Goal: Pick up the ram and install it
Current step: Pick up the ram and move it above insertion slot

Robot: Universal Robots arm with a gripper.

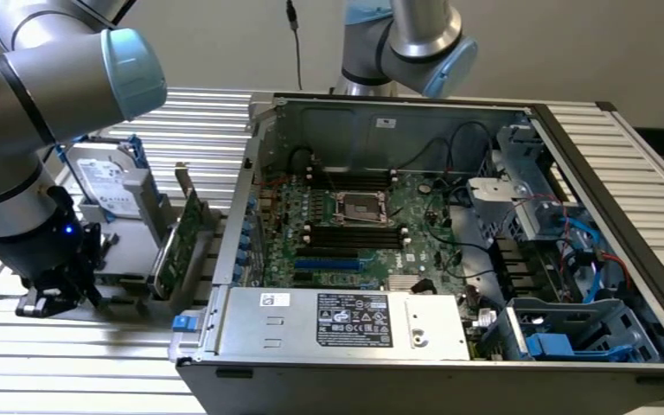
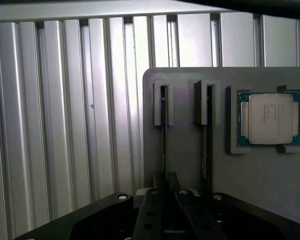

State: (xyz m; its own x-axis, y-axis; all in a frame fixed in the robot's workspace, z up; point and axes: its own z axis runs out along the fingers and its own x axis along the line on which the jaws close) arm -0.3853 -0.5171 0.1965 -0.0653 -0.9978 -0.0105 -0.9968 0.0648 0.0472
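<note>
In the wrist view, two rams stand on edge in slotted brackets of a grey holder plate. One ram runs straight into my gripper, whose dark fingers are shut on its near end. The other ram stands beside it, untouched. In the exterior view my gripper is down at the holder on the exterior view's left, outside the open computer case. The motherboard's black slots lie inside the case.
A square silver processor chip sits in a recess of the holder plate. A hard drive and a green expansion card stand upright between my arm and the case. A power supply fills the case's near side. A second arm hangs behind.
</note>
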